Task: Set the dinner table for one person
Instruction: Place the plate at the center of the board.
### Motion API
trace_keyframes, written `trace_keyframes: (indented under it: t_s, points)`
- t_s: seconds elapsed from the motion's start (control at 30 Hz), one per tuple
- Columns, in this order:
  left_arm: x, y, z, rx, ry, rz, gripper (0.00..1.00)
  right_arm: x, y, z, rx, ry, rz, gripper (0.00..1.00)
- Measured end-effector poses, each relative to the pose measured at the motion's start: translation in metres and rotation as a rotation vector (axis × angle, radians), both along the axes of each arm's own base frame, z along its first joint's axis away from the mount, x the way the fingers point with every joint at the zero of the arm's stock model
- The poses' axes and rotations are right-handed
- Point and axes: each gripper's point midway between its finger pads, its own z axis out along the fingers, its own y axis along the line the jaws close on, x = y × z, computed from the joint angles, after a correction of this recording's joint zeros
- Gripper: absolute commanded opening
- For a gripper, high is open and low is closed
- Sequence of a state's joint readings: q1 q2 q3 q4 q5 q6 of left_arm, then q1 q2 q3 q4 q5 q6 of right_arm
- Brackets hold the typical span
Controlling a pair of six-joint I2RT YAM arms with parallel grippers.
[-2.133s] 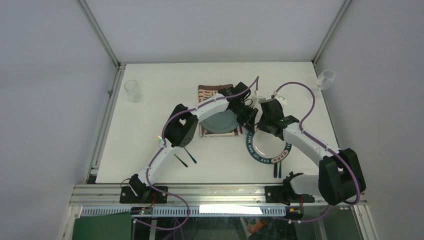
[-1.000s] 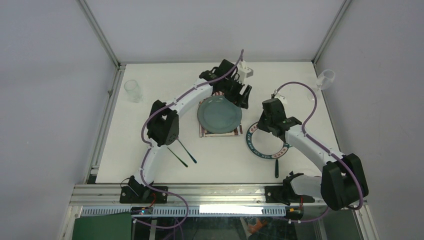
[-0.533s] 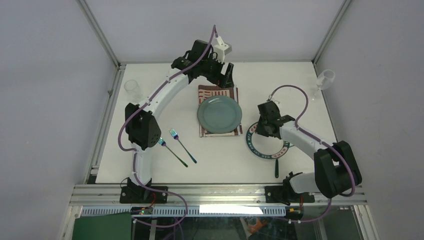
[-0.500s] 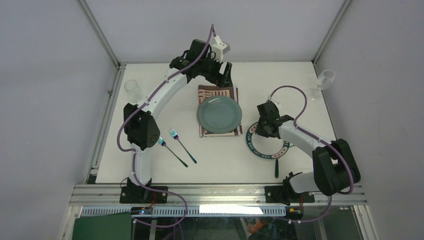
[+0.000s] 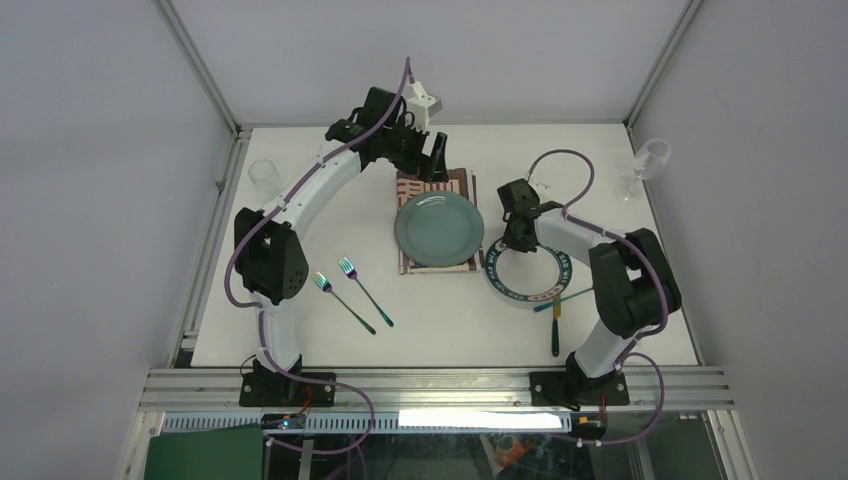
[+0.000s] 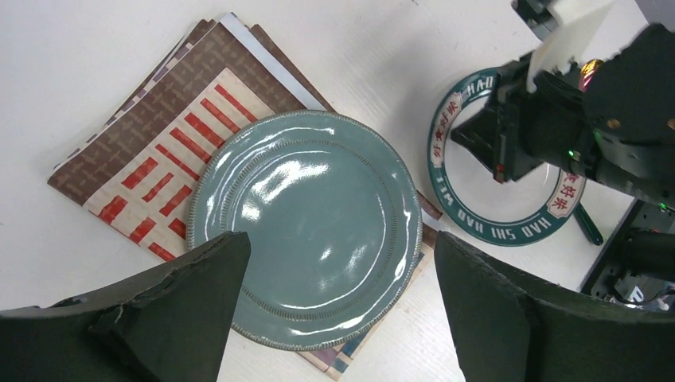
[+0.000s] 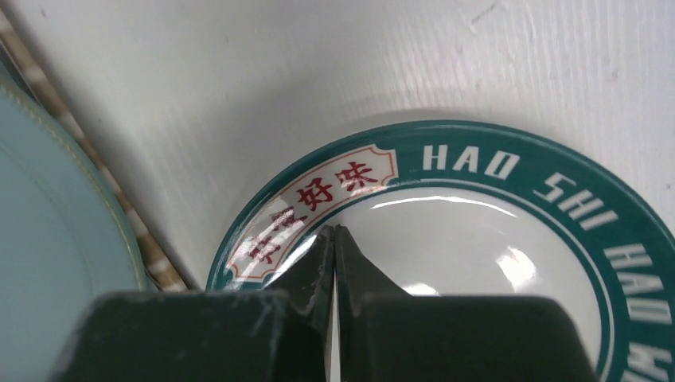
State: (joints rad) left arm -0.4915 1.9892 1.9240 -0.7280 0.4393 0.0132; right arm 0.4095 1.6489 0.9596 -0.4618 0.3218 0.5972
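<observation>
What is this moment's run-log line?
left gripper: open, above teal plate on placemat | right gripper: shut, tips at lettered plate rim | two forks on dinner table

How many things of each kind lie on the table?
Plates: 2, teal plate, green-rimmed plate
Forks: 2, left fork, right fork
Other cutlery, kind unclear: 2, tilted piece, straight piece
Glasses: 2, tumbler, wine glass
Placemats: 1, placemat
Total: 9

I see a teal plate (image 5: 438, 228) on the patchwork placemat (image 5: 428, 184), a green-rimmed lettered dish (image 5: 525, 285) just beside it, two forks (image 5: 368, 294) nearby, and a tumbler (image 5: 263, 176) and wineglass (image 5: 648, 160) at far corners.
</observation>
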Motion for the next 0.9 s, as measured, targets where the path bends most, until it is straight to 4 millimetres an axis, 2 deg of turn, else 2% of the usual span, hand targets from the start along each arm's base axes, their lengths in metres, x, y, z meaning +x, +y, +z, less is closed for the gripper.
trace_keyframes:
  t_s: [0.23, 0.43, 0.53, 0.67, 0.9]
  points:
    - [-0.011, 0.007, 0.008, -0.005, -0.022, -0.002, 0.91, 0.038, -0.016, -0.003, -0.031, -0.028, -0.096, 0.0]
    - [-0.015, 0.012, 0.004, 0.005, -0.027, 0.004, 0.92, 0.054, -0.038, -0.002, -0.024, -0.052, -0.181, 0.0]
    - [-0.015, 0.012, 0.002, 0.009, -0.027, 0.005, 0.93, 0.049, -0.04, -0.002, -0.018, -0.069, -0.184, 0.0]
    - [-0.014, 0.012, 0.003, 0.006, -0.031, 0.006, 0.93, 0.028, -0.048, 0.002, -0.036, -0.042, -0.187, 0.0]
    - [-0.013, 0.011, 0.005, -0.001, -0.038, 0.004, 0.94, 0.015, -0.063, 0.017, -0.092, -0.037, -0.213, 0.0]
